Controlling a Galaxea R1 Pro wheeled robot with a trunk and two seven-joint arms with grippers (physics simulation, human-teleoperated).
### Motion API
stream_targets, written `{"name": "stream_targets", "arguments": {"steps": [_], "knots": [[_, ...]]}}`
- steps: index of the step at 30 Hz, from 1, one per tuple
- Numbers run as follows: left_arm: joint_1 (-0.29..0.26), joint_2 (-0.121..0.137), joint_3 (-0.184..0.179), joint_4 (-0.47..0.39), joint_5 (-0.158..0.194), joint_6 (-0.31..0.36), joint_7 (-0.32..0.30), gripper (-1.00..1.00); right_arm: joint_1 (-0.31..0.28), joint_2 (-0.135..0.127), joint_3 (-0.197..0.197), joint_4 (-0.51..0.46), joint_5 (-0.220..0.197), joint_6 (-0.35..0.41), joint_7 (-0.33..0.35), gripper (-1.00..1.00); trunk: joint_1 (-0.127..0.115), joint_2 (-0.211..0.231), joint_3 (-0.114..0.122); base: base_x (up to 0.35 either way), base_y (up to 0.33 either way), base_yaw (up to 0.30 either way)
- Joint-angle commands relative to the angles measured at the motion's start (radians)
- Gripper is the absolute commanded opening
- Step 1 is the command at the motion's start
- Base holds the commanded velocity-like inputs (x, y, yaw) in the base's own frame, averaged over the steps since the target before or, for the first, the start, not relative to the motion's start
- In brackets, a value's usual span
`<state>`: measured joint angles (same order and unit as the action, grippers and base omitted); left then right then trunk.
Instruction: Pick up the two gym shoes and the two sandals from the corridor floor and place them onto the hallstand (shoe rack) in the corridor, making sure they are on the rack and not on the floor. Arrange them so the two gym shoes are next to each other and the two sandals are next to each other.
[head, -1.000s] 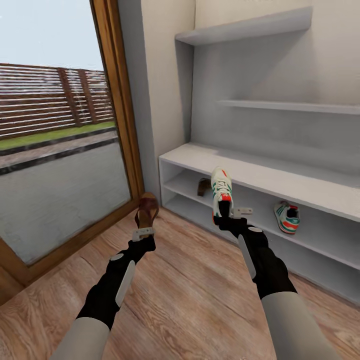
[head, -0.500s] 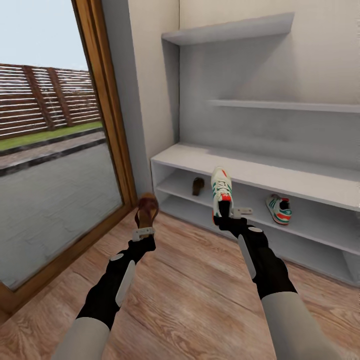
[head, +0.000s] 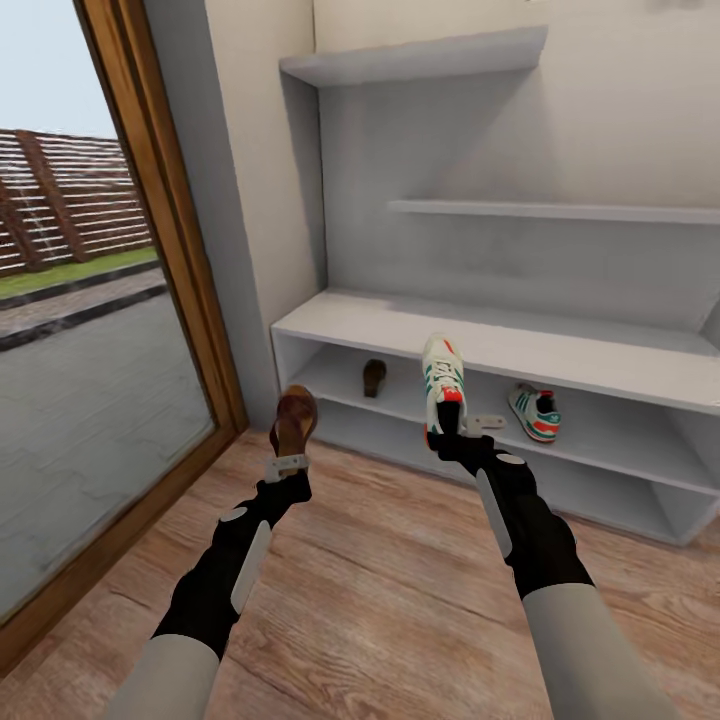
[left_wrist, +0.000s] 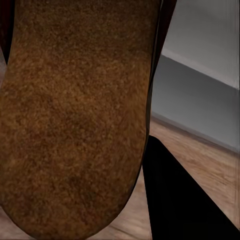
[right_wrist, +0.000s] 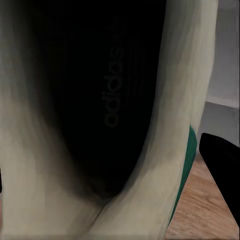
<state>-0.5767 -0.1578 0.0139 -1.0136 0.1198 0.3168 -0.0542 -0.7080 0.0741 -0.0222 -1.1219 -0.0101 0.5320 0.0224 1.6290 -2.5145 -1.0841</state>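
Observation:
My left gripper (head: 288, 462) is shut on a brown sandal (head: 293, 420), held toe-up above the corridor floor (head: 380, 590); its sole (left_wrist: 75, 115) sits close before the left wrist camera. My right gripper (head: 452, 432) is shut on a white gym shoe (head: 441, 378) with green stripes, held upright; the right wrist view looks into its dark opening (right_wrist: 100, 100). On the hallstand (head: 480, 335), the upper low shelf carries the other sandal (head: 374, 377) at the left and the other gym shoe (head: 532, 412) further right.
A wood-framed glass door (head: 150, 230) stands at the left, with a paved yard and fence behind it. Two stepped wall shelves (head: 420, 60) hang above the bench top. Open plank floor lies between me and the rack.
The head view has swung right: door and rack have slid left in the picture. Both arms keep their pose, each still holding its shoe.

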Motion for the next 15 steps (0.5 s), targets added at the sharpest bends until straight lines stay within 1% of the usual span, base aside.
{"name": "stream_targets", "arguments": {"steps": [1, 15], "knots": [[0.0, 0.0, 0.001, -0.002, 0.007, 0.007, -0.003, -1.0, 0.0, 0.001, -0.002, -0.001, -0.001, 0.005, 0.002, -1.0, 0.0, 0.0, -0.001, 0.012, 0.009, -0.253], [0.0, 0.0, 0.001, -0.002, 0.007, 0.007, -0.002, -1.0, -0.001, 0.001, -0.002, -0.001, -0.001, 0.005, 0.002, -1.0, 0.0, 0.0, -0.001, 0.002, 0.001, -0.253]]}}
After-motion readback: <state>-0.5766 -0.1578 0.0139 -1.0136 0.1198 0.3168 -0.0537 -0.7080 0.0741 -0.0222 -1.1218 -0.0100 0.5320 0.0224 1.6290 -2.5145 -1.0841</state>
